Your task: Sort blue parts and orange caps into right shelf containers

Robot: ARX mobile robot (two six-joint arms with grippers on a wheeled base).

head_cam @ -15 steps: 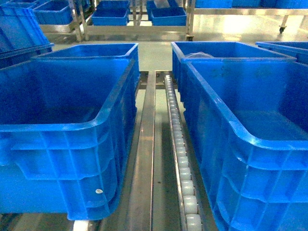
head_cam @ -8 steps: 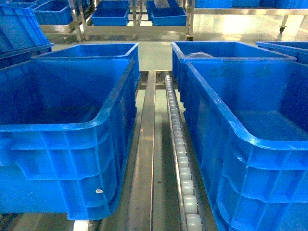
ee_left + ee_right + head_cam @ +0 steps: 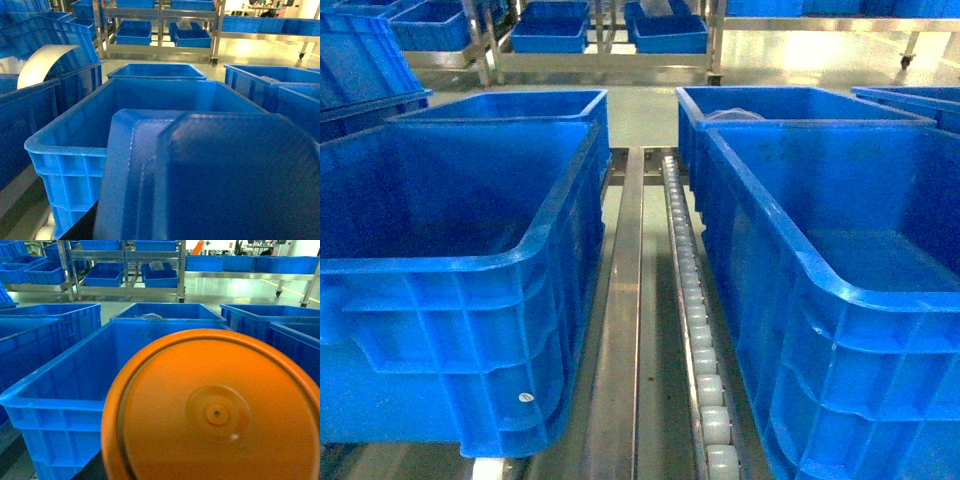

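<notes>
Head view: two rows of large bright-blue crates flank a steel rail (image 3: 620, 330) and a white roller track (image 3: 695, 330) running up the middle of the frame. The near left crate (image 3: 450, 290) fills the lower left, with a second crate (image 3: 520, 105) behind it. The near right crate (image 3: 840, 290) fills the lower right, and the far right crate (image 3: 790, 105) behind it has something pale showing at its rim; cannot tell what. Neither arm nor claw appears in this view.

Left wrist view: a blue part (image 3: 210, 175), flat with a raised edge, fills the lower right of the frame, very close to the lens. It blocks most of the claw, but the left claw most likely grips it. Beyond it stands an open blue crate (image 3: 65, 150).

Right wrist view: a round orange cap (image 3: 215, 410) with a small centre boss fills the lower half of the frame. The right claw is mostly hidden behind it; it most likely holds the cap. Behind the cap stands a deep blue crate (image 3: 60, 400), and steel racking (image 3: 125, 265) holding shallower blue bins crosses the top of the frame.
</notes>
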